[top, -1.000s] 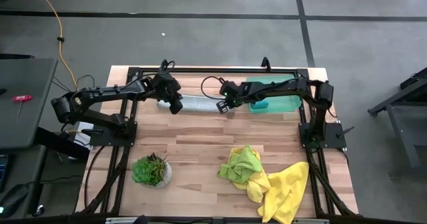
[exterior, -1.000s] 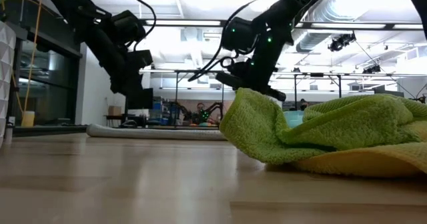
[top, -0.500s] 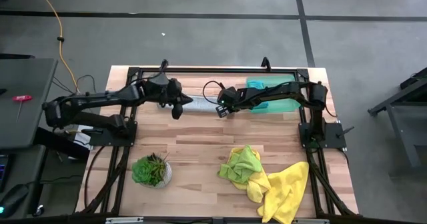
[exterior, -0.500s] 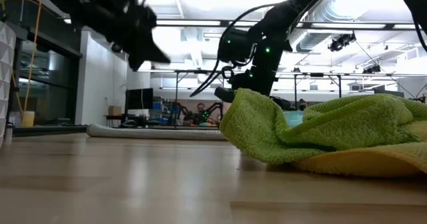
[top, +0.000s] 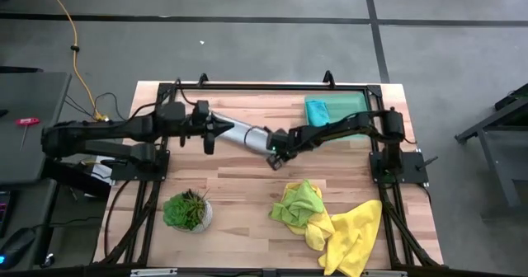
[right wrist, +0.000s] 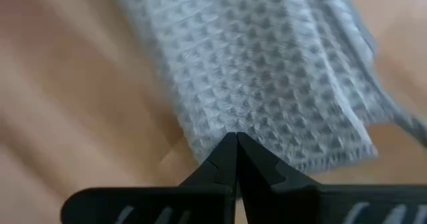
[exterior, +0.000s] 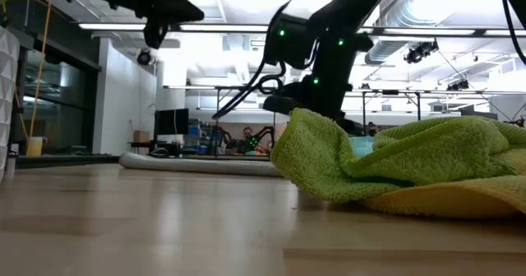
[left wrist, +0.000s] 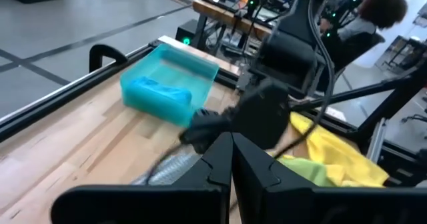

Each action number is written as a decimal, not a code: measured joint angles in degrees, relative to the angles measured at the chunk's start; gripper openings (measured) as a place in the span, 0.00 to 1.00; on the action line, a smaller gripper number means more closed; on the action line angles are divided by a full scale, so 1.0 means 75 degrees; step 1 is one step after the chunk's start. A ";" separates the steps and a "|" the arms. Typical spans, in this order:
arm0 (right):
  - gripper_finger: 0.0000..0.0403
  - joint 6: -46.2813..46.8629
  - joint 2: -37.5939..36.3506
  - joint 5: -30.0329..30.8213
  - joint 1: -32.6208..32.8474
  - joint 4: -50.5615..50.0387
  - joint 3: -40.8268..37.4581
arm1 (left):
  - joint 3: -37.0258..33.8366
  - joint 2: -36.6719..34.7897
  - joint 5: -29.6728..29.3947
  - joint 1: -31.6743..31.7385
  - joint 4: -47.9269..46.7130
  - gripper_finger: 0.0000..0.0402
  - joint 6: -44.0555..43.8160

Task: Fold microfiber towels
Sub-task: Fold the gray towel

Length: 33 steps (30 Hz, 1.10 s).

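Pale grey waffle-weave cloth towel (right wrist: 267,71), matt; plush lime green terry towel (exterior: 386,165); smooth light wooden slatted tabletop (top: 239,182)

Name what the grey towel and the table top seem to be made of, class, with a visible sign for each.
Grey towel: soft woven cloth, likely microfiber, matte; a waffle grid of small raised squares shows in the right wrist view. Table top: wood, probably butcher-block, smooth light finish; narrow joined strips with grain lines show from above.

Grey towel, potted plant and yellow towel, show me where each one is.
grey towel (top: 240,133), high view, middle of the roll.
potted plant (top: 186,209), high view, leaf centre.
yellow towel (top: 353,237), high view, spread lower part.
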 joint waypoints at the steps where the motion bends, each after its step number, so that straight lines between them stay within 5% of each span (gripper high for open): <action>1: 0.00 0.0017 0.0000 -0.0059 0.0134 -0.0041 0.0000 | 0.0000 -0.0032 -0.0127 -0.0123 -0.0006 0.00 -0.0057; 12: 0.00 0.0283 -0.0993 0.0493 0.0654 -0.1253 0.0000 | 0.0005 -0.0056 -0.0769 -0.0618 -0.0088 0.00 -0.0248; 18: 0.00 0.0504 -0.2309 0.0241 0.0654 -0.1793 -0.0575 | 0.0471 0.0078 -0.0792 -0.0130 -0.1958 0.00 -0.0154; 27: 0.00 0.3566 -0.4602 -0.0208 0.1106 0.2491 -0.3758 | 0.0554 0.1195 -0.0126 0.1643 -0.3845 0.00 0.1608; 33: 0.04 0.5548 -0.4887 0.0231 0.1382 0.4411 -0.5021 | 0.0551 0.2576 0.0155 0.2515 -0.4045 0.00 0.2365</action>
